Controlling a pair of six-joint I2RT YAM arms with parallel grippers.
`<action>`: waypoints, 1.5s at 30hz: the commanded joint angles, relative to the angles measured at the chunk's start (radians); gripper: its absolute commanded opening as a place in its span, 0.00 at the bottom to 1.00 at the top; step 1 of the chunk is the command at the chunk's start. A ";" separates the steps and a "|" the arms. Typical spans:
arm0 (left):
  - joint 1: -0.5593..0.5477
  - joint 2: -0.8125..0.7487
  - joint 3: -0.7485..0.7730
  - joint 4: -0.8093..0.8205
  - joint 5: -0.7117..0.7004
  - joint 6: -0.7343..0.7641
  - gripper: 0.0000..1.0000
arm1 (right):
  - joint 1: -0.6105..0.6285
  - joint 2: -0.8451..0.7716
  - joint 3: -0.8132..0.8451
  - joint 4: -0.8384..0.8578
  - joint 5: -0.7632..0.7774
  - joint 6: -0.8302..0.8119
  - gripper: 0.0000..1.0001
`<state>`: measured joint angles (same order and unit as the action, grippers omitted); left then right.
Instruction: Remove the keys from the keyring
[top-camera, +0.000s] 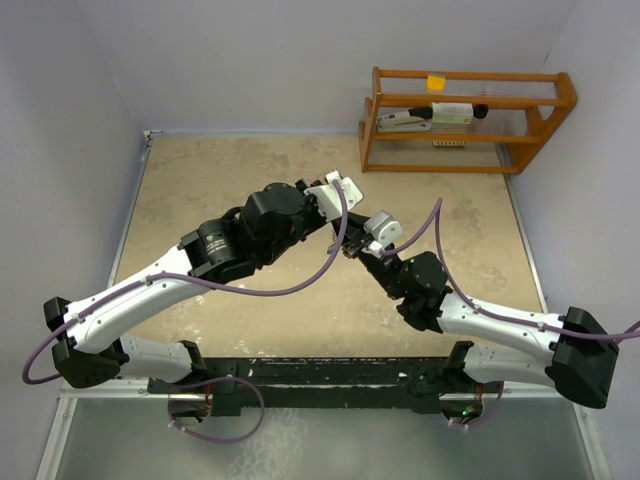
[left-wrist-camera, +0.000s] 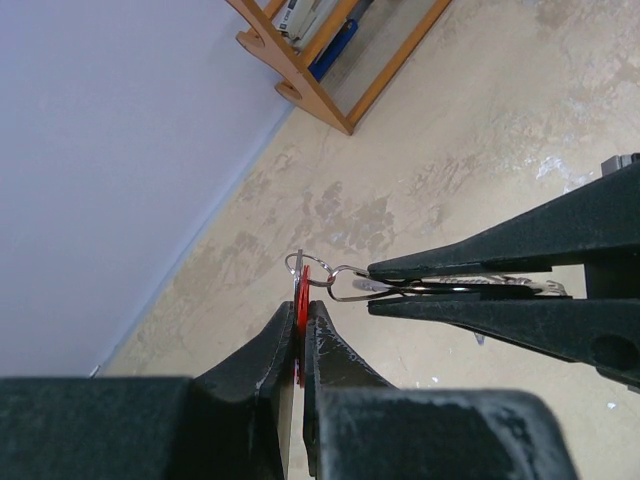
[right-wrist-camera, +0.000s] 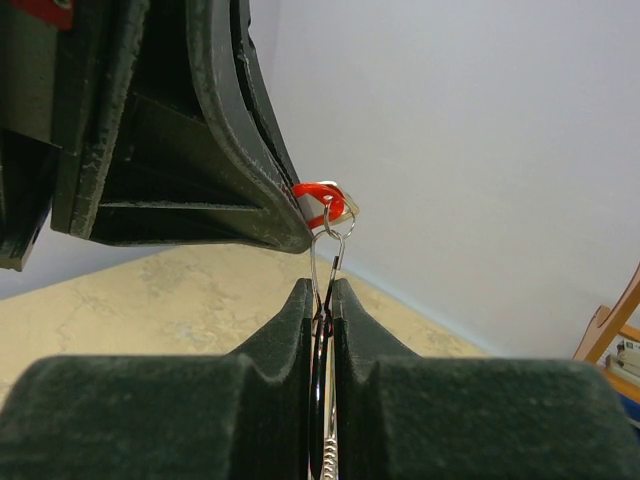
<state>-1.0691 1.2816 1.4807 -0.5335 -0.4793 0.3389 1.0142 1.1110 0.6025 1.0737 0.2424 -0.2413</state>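
The two grippers meet in mid-air above the middle of the table (top-camera: 200, 200). My left gripper (left-wrist-camera: 301, 305) is shut on the red-headed key (left-wrist-camera: 301, 300), seen edge-on between its pads. A small round silver keyring (left-wrist-camera: 308, 268) hangs at the key's head. A long thin wire loop (left-wrist-camera: 350, 287) is hooked through it. My right gripper (right-wrist-camera: 321, 285) is shut on that loop, with more silver metal (right-wrist-camera: 326, 465) hidden deep between its fingers. In the right wrist view the red key (right-wrist-camera: 318, 190) and keyring (right-wrist-camera: 338, 218) sit just above its fingertips. From above, the small parts are hidden by the left gripper (top-camera: 343, 240) and the right gripper (top-camera: 352, 250).
A wooden rack (top-camera: 465, 115) holding a few small items stands at the table's back right, also in the left wrist view as the rack (left-wrist-camera: 300, 70). Pale walls (top-camera: 60, 150) close in the table on the left, back and right.
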 joint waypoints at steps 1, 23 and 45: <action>0.003 -0.024 0.028 0.033 -0.018 0.075 0.01 | 0.006 -0.045 0.028 0.007 -0.045 0.024 0.00; 0.006 -0.009 0.040 0.017 0.104 0.215 0.00 | 0.006 -0.107 0.026 -0.067 -0.134 0.057 0.00; 0.008 0.015 0.039 0.000 0.144 0.245 0.00 | 0.006 -0.135 0.041 -0.132 -0.200 0.067 0.00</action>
<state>-1.0645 1.2972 1.4906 -0.5877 -0.3374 0.5476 1.0023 1.0164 0.6022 0.9138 0.1612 -0.2008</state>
